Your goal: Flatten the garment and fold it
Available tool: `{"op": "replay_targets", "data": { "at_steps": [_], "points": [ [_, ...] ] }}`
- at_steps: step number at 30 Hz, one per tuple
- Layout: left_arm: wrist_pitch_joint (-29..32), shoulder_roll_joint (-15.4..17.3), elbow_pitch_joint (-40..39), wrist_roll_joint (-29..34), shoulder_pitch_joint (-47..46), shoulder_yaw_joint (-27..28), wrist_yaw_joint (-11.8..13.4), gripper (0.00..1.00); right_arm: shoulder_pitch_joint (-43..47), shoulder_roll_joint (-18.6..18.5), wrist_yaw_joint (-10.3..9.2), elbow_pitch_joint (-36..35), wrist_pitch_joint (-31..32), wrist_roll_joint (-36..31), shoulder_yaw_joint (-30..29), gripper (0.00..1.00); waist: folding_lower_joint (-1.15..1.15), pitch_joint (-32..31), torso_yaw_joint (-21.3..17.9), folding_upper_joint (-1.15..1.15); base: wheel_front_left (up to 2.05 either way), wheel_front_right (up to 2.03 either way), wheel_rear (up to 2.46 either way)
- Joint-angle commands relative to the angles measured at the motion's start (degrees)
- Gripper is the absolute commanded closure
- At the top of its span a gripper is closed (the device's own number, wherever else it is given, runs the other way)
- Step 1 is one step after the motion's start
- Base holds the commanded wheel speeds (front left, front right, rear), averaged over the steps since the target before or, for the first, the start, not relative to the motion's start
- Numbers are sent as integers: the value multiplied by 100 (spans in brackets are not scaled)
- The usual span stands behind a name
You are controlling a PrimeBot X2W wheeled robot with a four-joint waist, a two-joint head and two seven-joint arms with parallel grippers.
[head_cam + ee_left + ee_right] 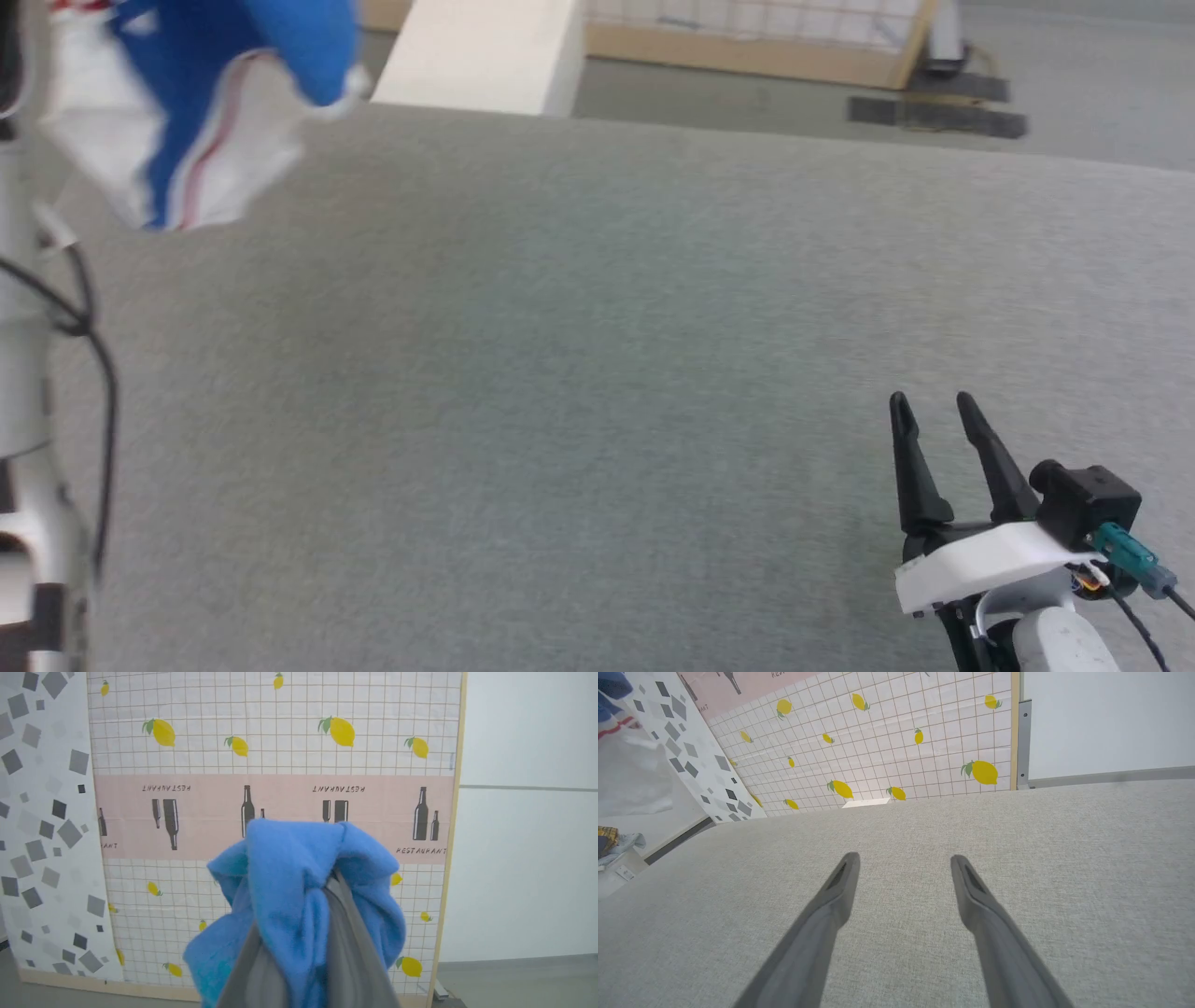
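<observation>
Head view gives me the grey padded table (597, 373), with the blue-and-white T-shirt (205, 103) hanging bunched at far left, pinched by my left gripper (327, 886). My right gripper (932, 403) hovers spread, near right. My worry: that single pinch of soft jersey could slip, dropping it crumpled.

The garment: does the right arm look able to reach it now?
Probably yes, with a long stretch. The garment hangs raised at the head view's far left; the right gripper, jaws open, is at lower right, only grey table between.
</observation>
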Motion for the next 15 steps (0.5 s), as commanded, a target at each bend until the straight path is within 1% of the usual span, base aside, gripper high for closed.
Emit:
{"op": "replay_targets", "data": {
  "at_steps": [1,6,12,15],
  "points": [
    [77,-142,-100,-111,-59,-120,-33,100,42,-4,-8,43,-52,58,13,0,1,-274,-380,0,0,0,0],
    [484,-498,-361,-525,265,-534,-39,100,74,-4,-8,106,-76,108,-50,0,1,-320,-576,0,0,0,0],
    [921,-854,-490,-712,1224,-1371,-42,100,121,-4,-8,32,-81,87,-157,0,1,-308,-631,0,0,0,0],
    [1215,-1022,-418,-864,1814,-1954,-42,100,125,-4,-8,2,-82,76,-164,0,1,-287,-648,0,0,0,0]
  ]
}}
